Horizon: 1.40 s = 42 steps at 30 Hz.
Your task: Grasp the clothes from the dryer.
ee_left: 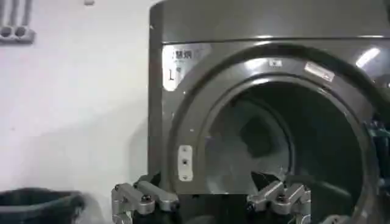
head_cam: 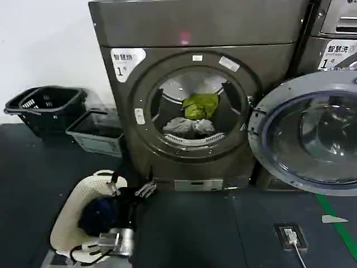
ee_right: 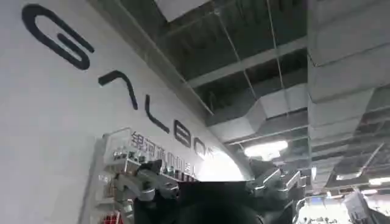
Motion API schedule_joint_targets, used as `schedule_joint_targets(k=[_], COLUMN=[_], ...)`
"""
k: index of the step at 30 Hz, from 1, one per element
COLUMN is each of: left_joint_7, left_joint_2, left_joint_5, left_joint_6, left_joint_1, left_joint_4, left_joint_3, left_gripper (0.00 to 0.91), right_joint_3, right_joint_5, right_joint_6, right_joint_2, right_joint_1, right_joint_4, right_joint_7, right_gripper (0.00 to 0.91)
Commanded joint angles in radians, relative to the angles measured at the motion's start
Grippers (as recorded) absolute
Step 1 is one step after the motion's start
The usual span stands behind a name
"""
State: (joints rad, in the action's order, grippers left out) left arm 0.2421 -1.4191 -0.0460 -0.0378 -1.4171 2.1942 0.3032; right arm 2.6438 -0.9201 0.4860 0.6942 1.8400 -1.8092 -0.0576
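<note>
Dryer: the large bronze-grey front-loading dryer (head_cam: 195,106) with a round porthole, a small red light and a white "1" sticker is standing straight ahead of the left claw, beyond and above it, its round glass door (head_cam: 309,134) hanging swung open to the right.

Clothes: a yellow-green garment (head_cam: 201,105) is lying on top of a white-grey one (head_cam: 188,127); both are sitting at the bottom front of the drum, touching each other, well apart from the left claw and higher than it in the head view.

Left claw: the left gripper (head_cam: 146,190) is hovering low in front of the dryer's lower left corner, below the porthole rim. In the left wrist view the left gripper (ee_left: 210,202) is showing its two metal fingers (ee_left: 145,199) spread wide apart, with nothing between them, and the dark drum opening is facing it just beyond.

Right claw: the right gripper (ee_right: 210,185) is pointing up toward a ceiling and a white wall with dark lettering; its fingers (ee_right: 146,185) are standing apart, holding nothing.

Basket: a cream woven basket (head_cam: 78,218) holding a dark blue cloth (head_cam: 97,215) is sitting on a light grey stand just beside the left claw, on its left and nearer the robot.

Other bins: a black plastic basket (head_cam: 47,106) and a grey tub (head_cam: 95,133) are resting by the white wall, left of the dryer and far from the left claw.
</note>
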Motion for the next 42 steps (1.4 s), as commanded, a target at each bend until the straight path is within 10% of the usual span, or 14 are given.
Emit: schedule_joint_targets(k=[1,42], left_joint_7=[0.025,-0.037], left_joint_2=[0.001,-0.003], left_joint_5=[-0.007,0.008], left_joint_6=[0.016,-0.019], left_joint_1=[0.001,-0.032], left_joint_4=[-0.006,0.023], left_joint_3=[0.004,-0.017], left_gripper=[0.907,0.907], right_joint_3=[0.000,-0.013], right_joint_5=[-0.008,-0.050], right_joint_6=[-0.024,-0.025], right_joint_2=[0.000,0.010], right_joint_1=[0.002,-0.016], right_joint_4=[0.000,-0.016], right_joint_7=[0.002,0.017], right_gripper=[0.907,0.907])
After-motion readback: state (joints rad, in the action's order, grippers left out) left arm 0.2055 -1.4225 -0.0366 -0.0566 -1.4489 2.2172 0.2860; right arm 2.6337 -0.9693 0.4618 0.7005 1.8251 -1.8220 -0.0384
